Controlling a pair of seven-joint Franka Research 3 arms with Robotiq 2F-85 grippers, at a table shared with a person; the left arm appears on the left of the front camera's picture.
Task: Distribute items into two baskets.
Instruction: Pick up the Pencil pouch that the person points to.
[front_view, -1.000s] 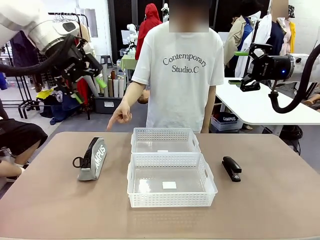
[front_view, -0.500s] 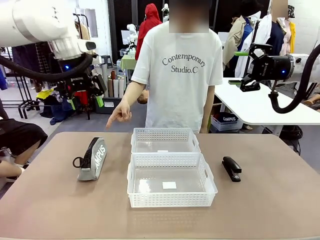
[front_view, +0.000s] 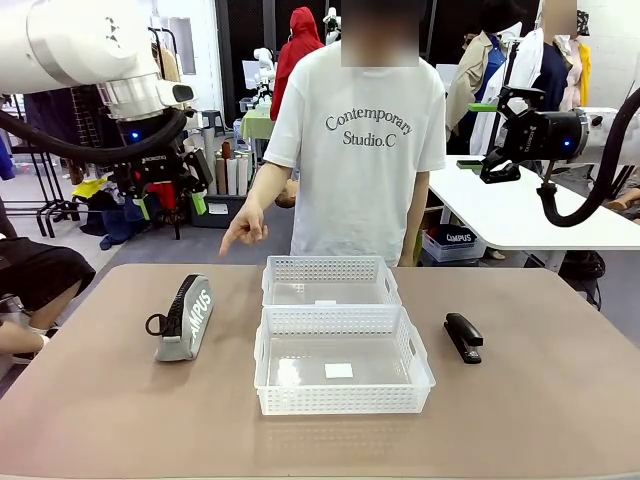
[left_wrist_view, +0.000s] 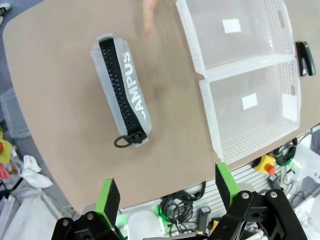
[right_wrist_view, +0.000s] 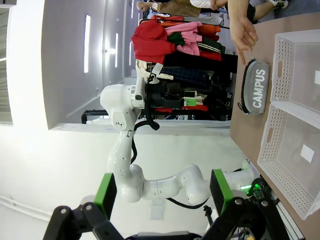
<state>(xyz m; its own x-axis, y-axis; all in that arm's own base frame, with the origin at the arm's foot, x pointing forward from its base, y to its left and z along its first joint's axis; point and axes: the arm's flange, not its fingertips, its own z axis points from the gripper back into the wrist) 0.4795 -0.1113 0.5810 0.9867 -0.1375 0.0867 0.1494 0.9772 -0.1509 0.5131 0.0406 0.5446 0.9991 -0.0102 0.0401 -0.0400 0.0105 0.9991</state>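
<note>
A brown table lies below the left gripper. Right of that gripper, across the table, stands a person in a white T-shirt printed "Contemporary Studio.C". Upright rolls stand just right of it, farther back. Below the right gripper is a white table, with a box underneath. A red button sits near the left gripper's fingers.

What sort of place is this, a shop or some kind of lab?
Probably a robotics lab, not a shop: a white robot arm over a brown table, a white worktable behind, and hanging clothes as backdrop.
</note>
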